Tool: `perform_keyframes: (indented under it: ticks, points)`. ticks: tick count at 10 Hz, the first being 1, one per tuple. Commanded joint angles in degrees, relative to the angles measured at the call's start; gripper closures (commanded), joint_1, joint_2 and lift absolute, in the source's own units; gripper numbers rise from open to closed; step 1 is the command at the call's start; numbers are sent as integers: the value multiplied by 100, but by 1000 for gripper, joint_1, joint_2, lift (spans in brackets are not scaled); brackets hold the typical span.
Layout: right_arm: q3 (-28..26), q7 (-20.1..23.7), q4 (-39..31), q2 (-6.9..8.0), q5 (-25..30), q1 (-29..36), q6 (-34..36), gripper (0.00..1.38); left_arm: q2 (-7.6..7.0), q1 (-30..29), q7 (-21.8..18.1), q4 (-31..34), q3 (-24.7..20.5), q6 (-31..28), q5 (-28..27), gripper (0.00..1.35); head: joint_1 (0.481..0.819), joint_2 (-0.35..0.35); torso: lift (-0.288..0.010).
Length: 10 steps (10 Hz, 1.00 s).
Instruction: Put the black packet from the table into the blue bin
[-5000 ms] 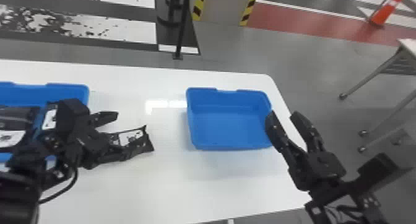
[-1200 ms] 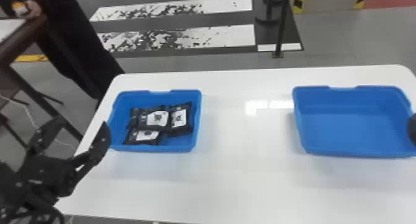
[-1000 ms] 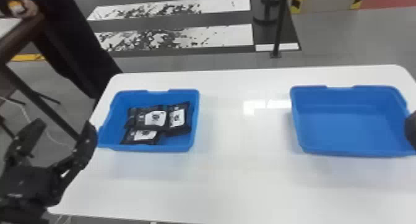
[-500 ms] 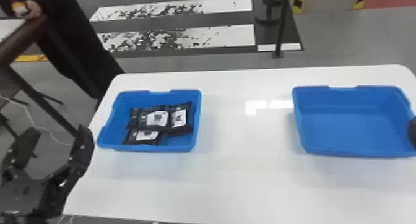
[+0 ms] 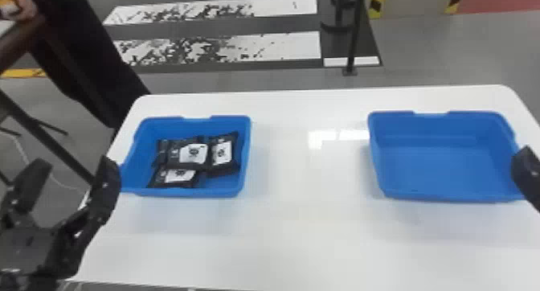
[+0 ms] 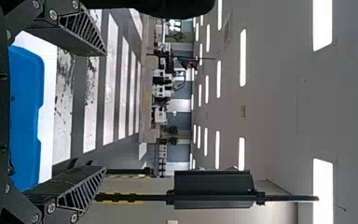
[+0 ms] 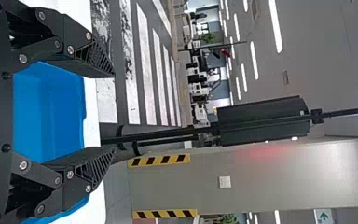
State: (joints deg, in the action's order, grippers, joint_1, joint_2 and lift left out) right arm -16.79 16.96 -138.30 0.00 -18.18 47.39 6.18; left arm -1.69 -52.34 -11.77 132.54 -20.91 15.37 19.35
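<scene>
Across the middle of the head view: a white bench (image 5: pixel 305 246) with rounded far corners, a bright patch of reflected light on its top between two blue bins.
Left bin: blue (image 5: pixel 181 193), at 9 o'clock on the bench.
Right bin: blue (image 5: pixel 442 165), at 3 o'clock, its bare inside in sight.
Floor: grey, with worn white stripes (image 5: pixel 217 47) at 11 o'clock beyond the bench.
Pole: black (image 5: pixel 355 33), standing on the floor at 1 o'clock.
Panel: pale (image 5: pixel 416 1), edged in yellow and black, between 1 and 2 o'clock.
Ceiling: grey with long white lights (image 6: pixel 242 58), seen in the left wrist view.
Black packets: at least three (image 5: pixel 193 153), heaped in the left bin, white labels up; they lie at 3 o'clock from the left hand's fingertips and at 9 o'clock from the right hand.
Left hand: at 8 o'clock (image 5: pixel 72 163), open, fingers wide apart and nothing between them.
Right hand: at 3 o'clock (image 5: pixel 527 175), by the right bin's outer side, open and holding nothing.
</scene>
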Motion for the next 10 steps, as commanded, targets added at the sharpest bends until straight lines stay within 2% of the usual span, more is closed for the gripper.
perform_keyframes:
  ticks: [1, 4, 10]
  points:
    - [0, 0, 0, 5, 2, 0, 0, 509, -7, 3, 0, -14, 23, -74, 65, 171, 695, 117, -110]
    - [11, 0, 14, 5, 2, 14, 0, 509, -77, 17, 0, -14, 137, -74, 99, 171, 695, 109, -110]
    - [0, 0, 28, 5, -21, 14, 0, 509, -112, 31, 0, -56, 251, -88, 213, 171, 695, 91, -110]
